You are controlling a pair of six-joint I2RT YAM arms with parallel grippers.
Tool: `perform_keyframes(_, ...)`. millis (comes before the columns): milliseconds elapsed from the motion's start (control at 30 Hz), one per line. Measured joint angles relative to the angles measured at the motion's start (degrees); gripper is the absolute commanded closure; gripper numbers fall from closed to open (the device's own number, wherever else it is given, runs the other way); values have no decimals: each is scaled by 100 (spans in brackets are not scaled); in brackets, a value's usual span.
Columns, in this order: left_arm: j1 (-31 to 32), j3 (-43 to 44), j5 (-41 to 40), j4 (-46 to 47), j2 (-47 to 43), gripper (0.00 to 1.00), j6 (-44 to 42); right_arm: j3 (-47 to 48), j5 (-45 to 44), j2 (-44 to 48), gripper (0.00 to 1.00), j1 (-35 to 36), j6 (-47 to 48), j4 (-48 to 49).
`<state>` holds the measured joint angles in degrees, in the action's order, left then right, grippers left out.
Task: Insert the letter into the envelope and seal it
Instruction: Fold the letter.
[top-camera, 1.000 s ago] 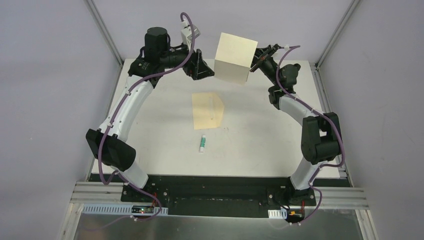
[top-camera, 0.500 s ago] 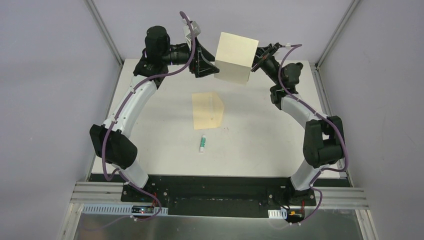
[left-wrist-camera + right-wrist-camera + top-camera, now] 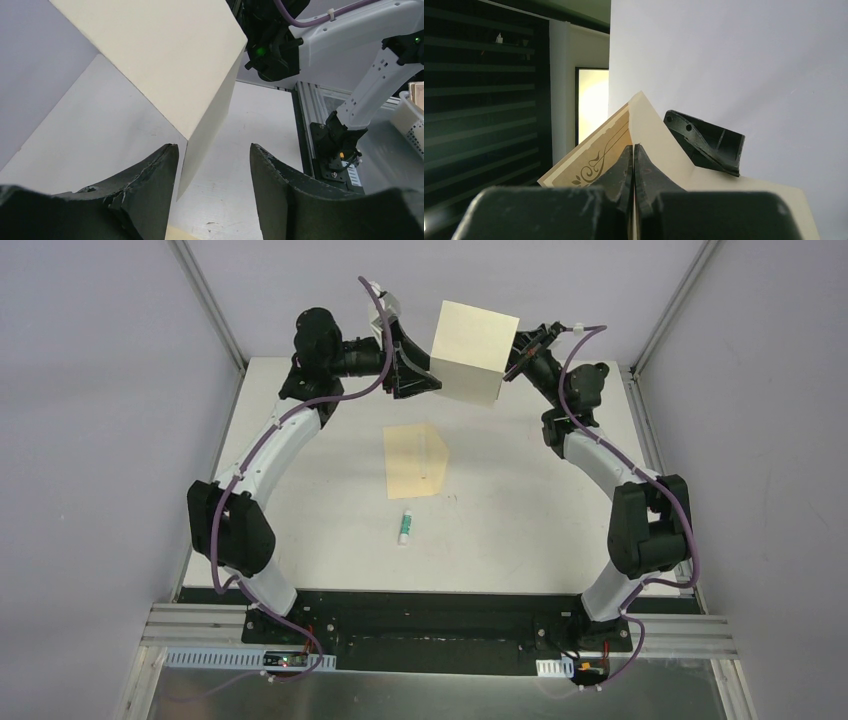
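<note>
The letter [image 3: 470, 352], a pale cream folded sheet, hangs in the air over the back of the table. My right gripper [image 3: 512, 355] is shut on its right edge; in the right wrist view the jaws [image 3: 634, 150] pinch the letter [image 3: 659, 135], whose inner face bears a printed scroll. My left gripper [image 3: 428, 382] is open at the letter's lower left edge. In the left wrist view the letter's [image 3: 165, 55] lower corner hangs between the open jaws [image 3: 212, 150], close to the left finger. The yellow-tan envelope [image 3: 417, 461] lies flat on the table's middle.
A small white-green tube [image 3: 405, 526] lies on the table in front of the envelope. The white table [image 3: 520, 510] has metal frame posts at its back corners. My left gripper's finger [image 3: 706, 142] shows behind the letter in the right wrist view.
My left gripper has barely moved and is still at the letter's lower left edge. The right gripper and the letter have barely moved.
</note>
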<state>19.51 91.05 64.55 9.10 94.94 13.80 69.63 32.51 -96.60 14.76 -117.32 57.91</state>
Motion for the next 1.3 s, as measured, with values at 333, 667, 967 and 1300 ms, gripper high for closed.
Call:
perform_keyframes(333,33,-116,216,1246,168,63,1029,20,33,0,100,0,0,-44)
perform_keyframes(667,81,-186,352,1550,212,89,1403,20,33,2,100,0,0,-79)
perform_keyframes(967,79,-321,372,1657,214,100,1593,20,129,136,67,-90,0,-428)
perform_keyframes(1300,79,-577,236,2559,216,100,2549,-577,186,1639,24,-1032,796,-1644)
